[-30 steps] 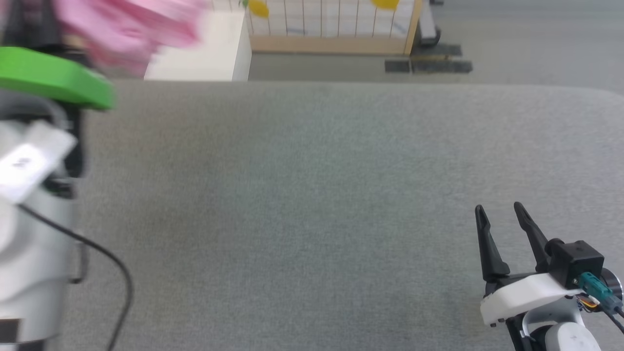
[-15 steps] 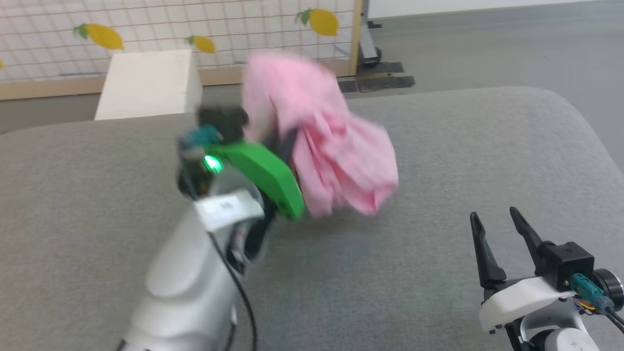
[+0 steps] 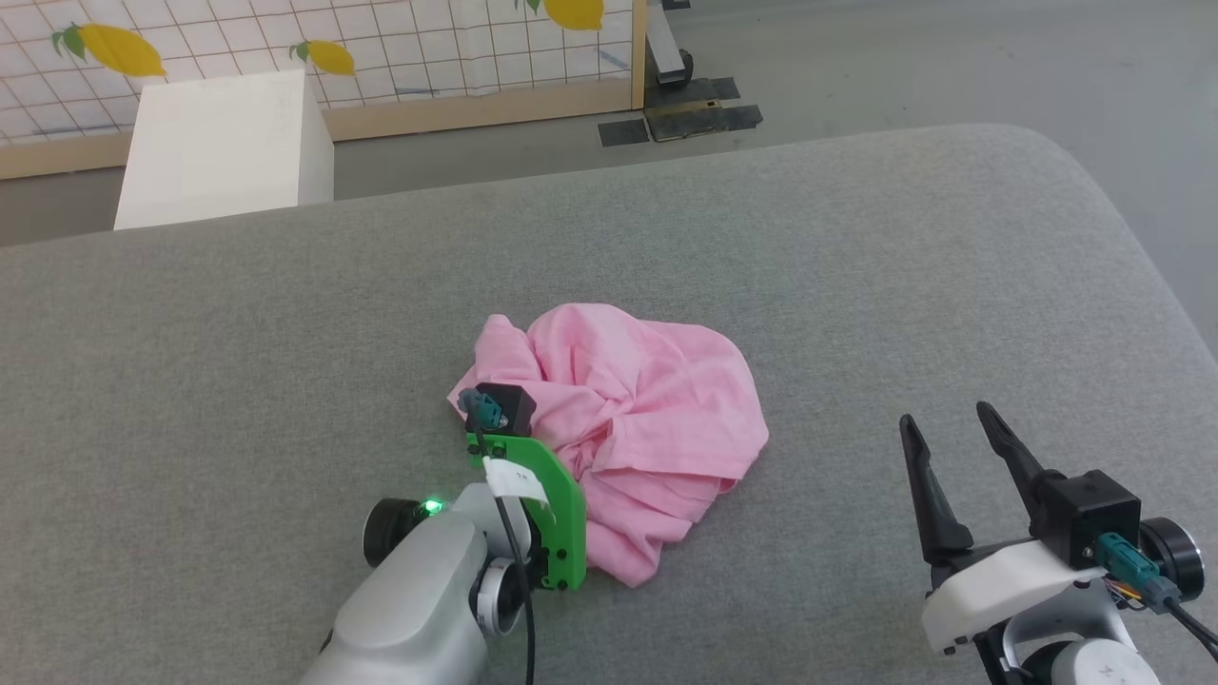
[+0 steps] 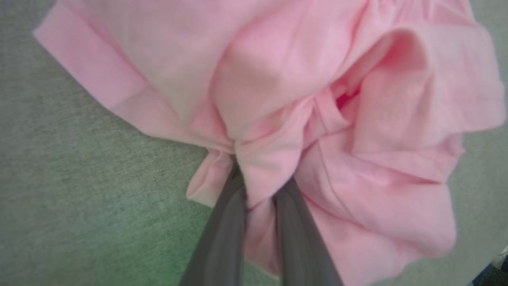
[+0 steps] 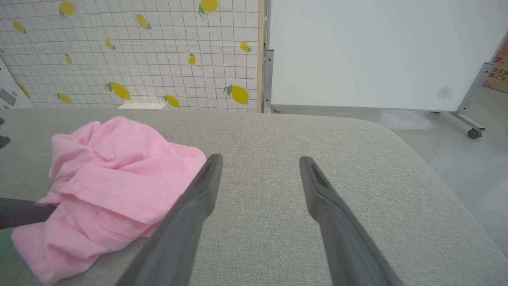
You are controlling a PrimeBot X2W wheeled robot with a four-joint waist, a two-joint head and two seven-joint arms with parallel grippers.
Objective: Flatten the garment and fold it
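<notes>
The garment (image 3: 638, 409) is a crumpled heap of light pink fabric lying in the middle of the grey padded surface (image 3: 856, 266). My left gripper (image 4: 260, 180) is shut on a bunched fold of it. In the head view its green mount (image 3: 547, 518) sits at the heap's near left edge, with the fingers buried in the cloth. At the lower right my right gripper (image 3: 942, 415) stands open and holds nothing, well clear of the fabric. In the right wrist view the garment (image 5: 111, 186) lies left of the open right gripper (image 5: 260, 159).
Beyond the far edge of the padded surface stand a white box (image 3: 224, 143) and a lemon-patterned grid panel (image 3: 285, 38). Black floor mats (image 3: 680, 119) lie behind. The surface rounds off at its far right corner (image 3: 1075, 162). A wheeled whiteboard (image 5: 377, 51) stands farther back.
The head camera has swung. My left gripper has carried the garment from up in the air down onto the surface, where it now rests in a heap. The right gripper stays open and still.
</notes>
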